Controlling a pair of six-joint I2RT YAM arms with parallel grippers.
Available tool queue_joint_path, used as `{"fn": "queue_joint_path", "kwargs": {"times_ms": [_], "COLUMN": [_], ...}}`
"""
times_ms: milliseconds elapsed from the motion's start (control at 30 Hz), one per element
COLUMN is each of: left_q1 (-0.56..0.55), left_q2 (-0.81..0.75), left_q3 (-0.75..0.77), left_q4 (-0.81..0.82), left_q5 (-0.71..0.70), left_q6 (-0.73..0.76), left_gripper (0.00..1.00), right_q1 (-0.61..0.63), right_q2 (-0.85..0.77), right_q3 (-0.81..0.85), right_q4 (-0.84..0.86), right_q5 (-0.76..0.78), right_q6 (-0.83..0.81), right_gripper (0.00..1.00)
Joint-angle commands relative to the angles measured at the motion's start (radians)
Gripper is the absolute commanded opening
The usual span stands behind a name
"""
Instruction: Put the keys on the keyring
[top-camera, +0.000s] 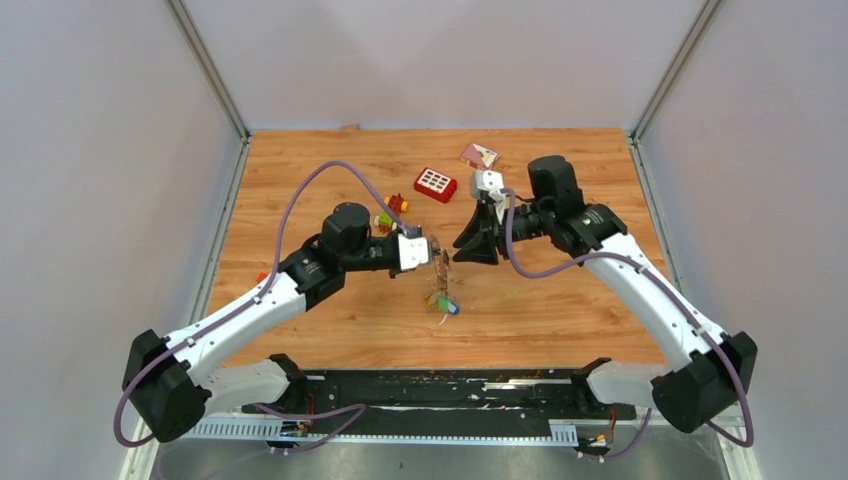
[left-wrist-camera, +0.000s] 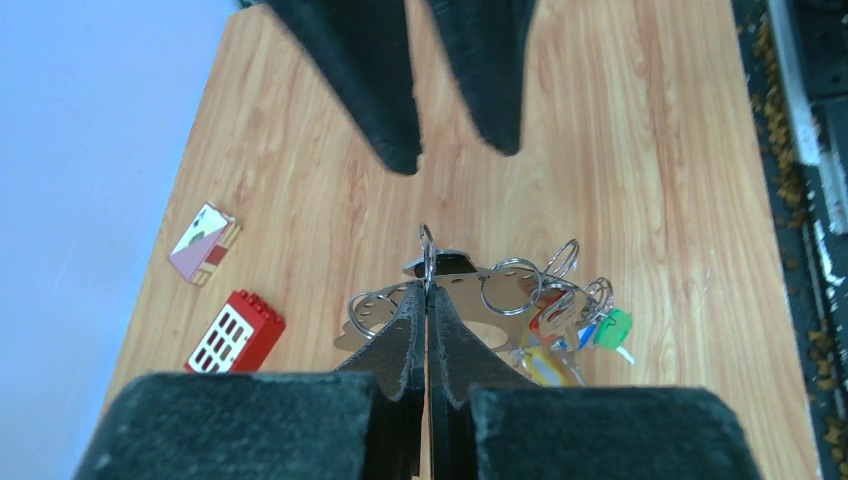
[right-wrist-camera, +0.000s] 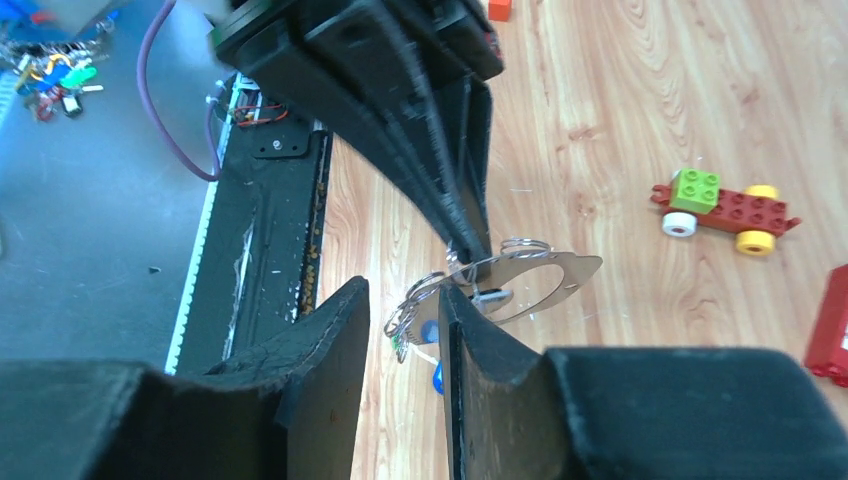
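The keyring (left-wrist-camera: 467, 276) is a flat grey metal hoop, held up above the wooden table. My left gripper (left-wrist-camera: 428, 300) is shut on its rim. The keys (left-wrist-camera: 585, 330) hang in a bunch from the hoop's near end, with green, red, blue and yellow tags. From above, the left gripper (top-camera: 437, 252) holds the keyring (top-camera: 441, 268) with the keys (top-camera: 443, 303) dangling below it. My right gripper (top-camera: 470, 245) faces it from the right, a short way off. In the right wrist view the right gripper (right-wrist-camera: 400, 300) is open and holds nothing. The keyring (right-wrist-camera: 580, 268) is just beyond its fingers.
A red brick with white squares (top-camera: 436, 184) and a pink card (top-camera: 479, 154) lie at the back of the table. A block toy car (right-wrist-camera: 722, 205) stands behind the left gripper. A small red cube (right-wrist-camera: 499, 8) lies further left. The black base rail (top-camera: 450, 385) runs along the near edge.
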Motion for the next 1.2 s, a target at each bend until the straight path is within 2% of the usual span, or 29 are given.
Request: {"fn": "queue_joint_path", "kwargs": {"times_ms": [0,167,433,700,900,1167], "left_q1": [0.018,0.020,0.024,0.025,0.028,0.040], "left_q2": [0.010,0.012,0.014,0.026,0.027,0.009], "left_q3": [0.055,0.014,-0.022,-0.044,-0.065,-0.096], "left_q4": [0.133,0.217,0.287,0.349,0.405,0.459], "left_q5": [0.124,0.190,0.270,0.286,0.277,0.276], "left_q6": [-0.182,-0.264,-0.338,-0.390,-0.432,-0.464], "left_gripper": [0.00,0.00,0.00,0.00,0.00,0.00], "right_q1": [-0.003,-0.003,0.004,0.036,0.041,0.041], "right_q2": [-0.105,-0.154,-0.138,-0.143,-0.145,-0.154], "right_q3": [-0.048,-0.096,-0.121,-0.126,-0.135,-0.146], "right_q4": [0.043,0.072,0.094,0.100,0.099,0.106], "right_q5": [0.025,0.045,0.006,0.024,0.023,0.046], "right_q6": [-0.100,-0.123,-0.126,-0.131,-0.140,-0.146], "right_gripper": [0.33,0.34,0.36,0.34,0.26,0.26]}}
